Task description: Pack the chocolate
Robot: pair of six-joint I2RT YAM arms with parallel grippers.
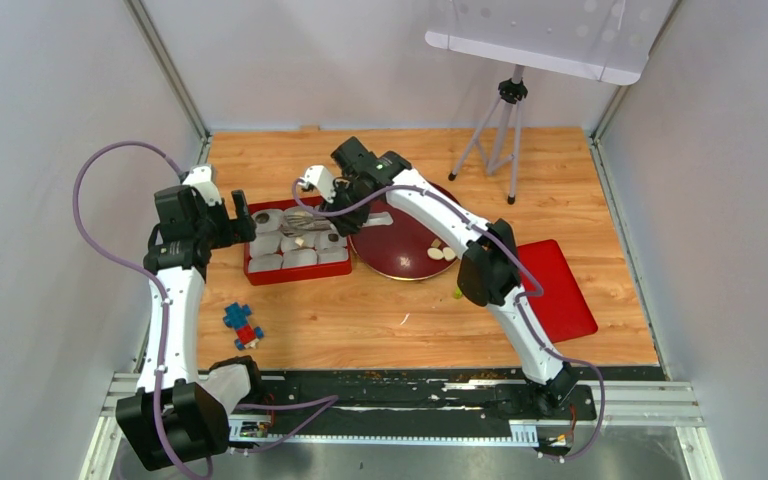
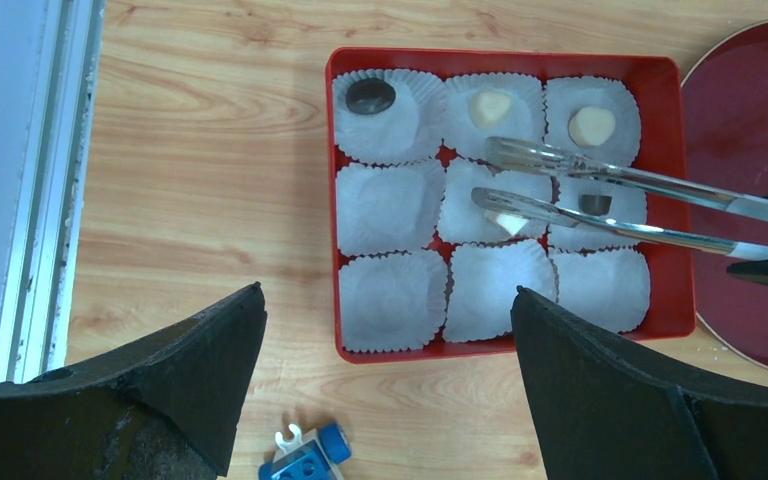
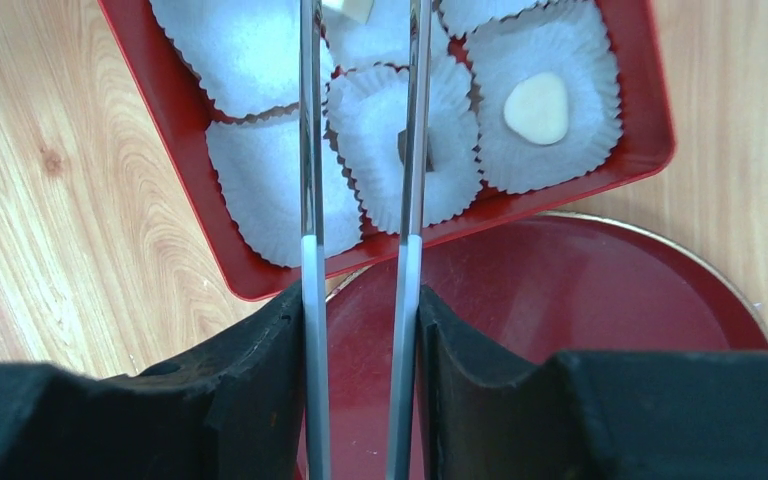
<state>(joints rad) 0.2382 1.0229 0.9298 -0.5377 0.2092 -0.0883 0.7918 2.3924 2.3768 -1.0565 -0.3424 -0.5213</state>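
The right claw [image 3: 360,305] is clenched on a pair of metal tongs [image 2: 610,176], whose thin tips reach where its fat fingers likely couldn't: the red tray's [image 2: 505,58] centre paper cup, with a pale chocolate [image 2: 510,222] at their ends. Four other cups are filled. Two pale pieces [image 1: 441,253] wait on the dark plate [image 1: 390,265]. The left claw [image 2: 388,300] hangs released beside the tray, not touching it.

Bright, even overhead light, soft shadows.
Only faint shadows lie on the table [image 1: 360,320]; the tongs [image 2: 610,174] glint, and the dark fingers [image 2: 600,390] at each wrist view's bottom edge look soft.
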